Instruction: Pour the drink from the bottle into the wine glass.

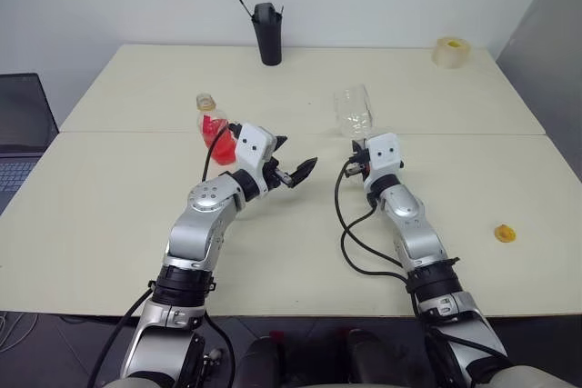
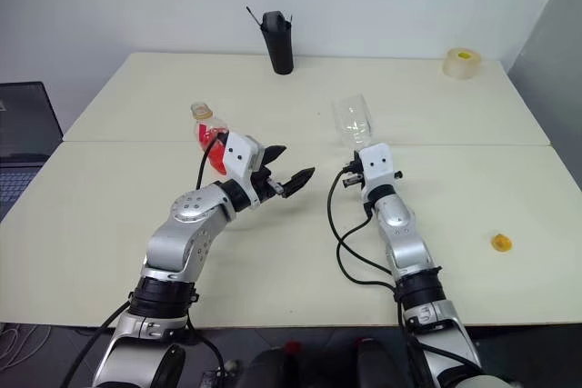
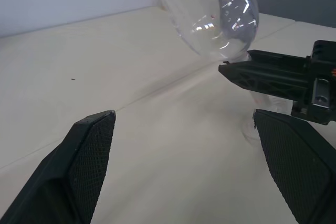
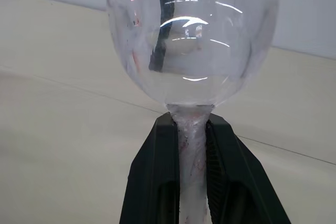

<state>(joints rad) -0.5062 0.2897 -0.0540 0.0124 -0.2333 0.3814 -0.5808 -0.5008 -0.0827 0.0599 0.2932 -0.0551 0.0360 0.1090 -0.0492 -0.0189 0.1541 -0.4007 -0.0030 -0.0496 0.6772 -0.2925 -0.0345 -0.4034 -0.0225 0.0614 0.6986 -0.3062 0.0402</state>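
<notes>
One bottle, one wine glass, one cap.

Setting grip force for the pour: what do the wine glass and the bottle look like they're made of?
The wine glass: clear, glossy, probably glass; sharp highlights on the bowl, faint reddish smears on the stem, which the right gripper clamps. The bottle: thin clear plastic by the look, bulging body showing the red drink; uncapped.

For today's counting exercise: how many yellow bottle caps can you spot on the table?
1: a yellow cap lies loose near the table's right edge, far from the uncapped bottle.
</notes>
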